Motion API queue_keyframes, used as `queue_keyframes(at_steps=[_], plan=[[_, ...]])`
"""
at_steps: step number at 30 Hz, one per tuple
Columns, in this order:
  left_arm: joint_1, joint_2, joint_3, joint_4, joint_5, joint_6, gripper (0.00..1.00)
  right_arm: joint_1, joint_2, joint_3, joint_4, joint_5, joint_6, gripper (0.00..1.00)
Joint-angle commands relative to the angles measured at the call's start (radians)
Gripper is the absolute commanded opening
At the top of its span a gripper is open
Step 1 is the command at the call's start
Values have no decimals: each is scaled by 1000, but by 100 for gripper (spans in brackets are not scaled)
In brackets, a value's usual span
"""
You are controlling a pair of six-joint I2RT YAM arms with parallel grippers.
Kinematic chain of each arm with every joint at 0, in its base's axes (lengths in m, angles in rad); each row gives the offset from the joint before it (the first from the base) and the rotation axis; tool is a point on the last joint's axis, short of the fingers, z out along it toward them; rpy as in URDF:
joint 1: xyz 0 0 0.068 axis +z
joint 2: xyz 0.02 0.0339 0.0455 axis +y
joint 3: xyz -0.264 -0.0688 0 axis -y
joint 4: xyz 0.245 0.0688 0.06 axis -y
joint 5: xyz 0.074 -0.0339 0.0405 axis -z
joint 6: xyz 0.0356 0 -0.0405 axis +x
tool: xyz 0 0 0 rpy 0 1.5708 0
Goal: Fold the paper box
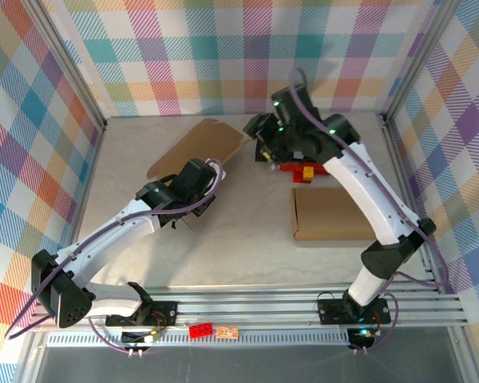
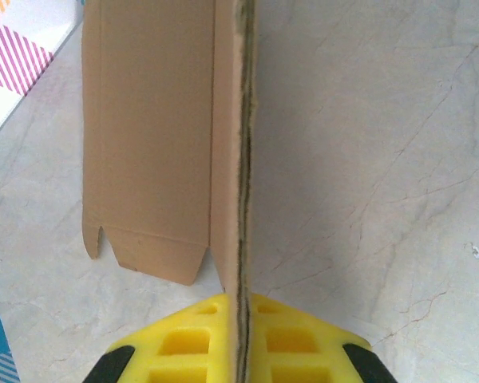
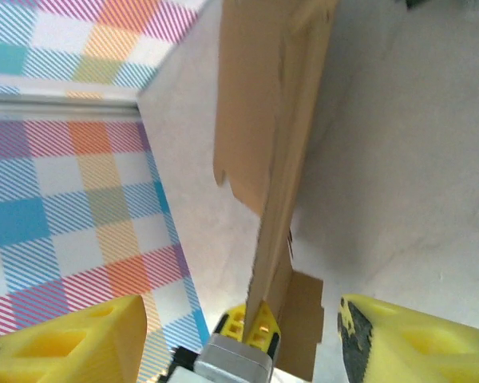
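Holding flat box, right grip not yet made

Step, as I judge it: early on, the opening-up of the blank. The box (image 1: 203, 145) is flat, with no walls raised and no flap tucked. It sits at the far middle of the table (image 1: 239, 239), tilted, with one end at each arm. From the left wrist it runs edge-on away from the camera. The edge shows layers pressed together, and a panel with end flaps lies off to the left.

Next move, a guess: the right side has to take hold of its end, or press on it, while the left keeps its end fixed. That would let the layers part into a sleeve. The right fingers need to line up on the thin edge first. The card is floppy, so a skewed bite would probably bend it rather than open it.

Left claw (image 2: 241, 343): pads together, clamped on the near edge of the box, with card squeezed between the yellow fingers.

Right claw (image 3: 243, 339): fingers well apart and holding nothing. The box edge drops down between them, nearer the middle than either pad. It looks clear of both pads, though I cannot tell whether it touches lower down at the palm.

Off to the right lie a second, folded-up box (image 1: 335, 214) and some bricks (image 1: 299, 170), both away from the claws.
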Motion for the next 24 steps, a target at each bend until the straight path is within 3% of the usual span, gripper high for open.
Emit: queue_keyframes(at_steps=[1,9,17,24], plan=[[0,11,51,-31,7,-27,0,15,98,12,26,-6,83,63],[0,26,90,-53,19,-34,0,55,246,156,-5,-24,117,58],[-1,48,115,-65,27,-37,0,62,289,197,-38,-21,122,40],[-1,59,126,-56,24,-34,0,62,307,200,-59,-27,120,30]])
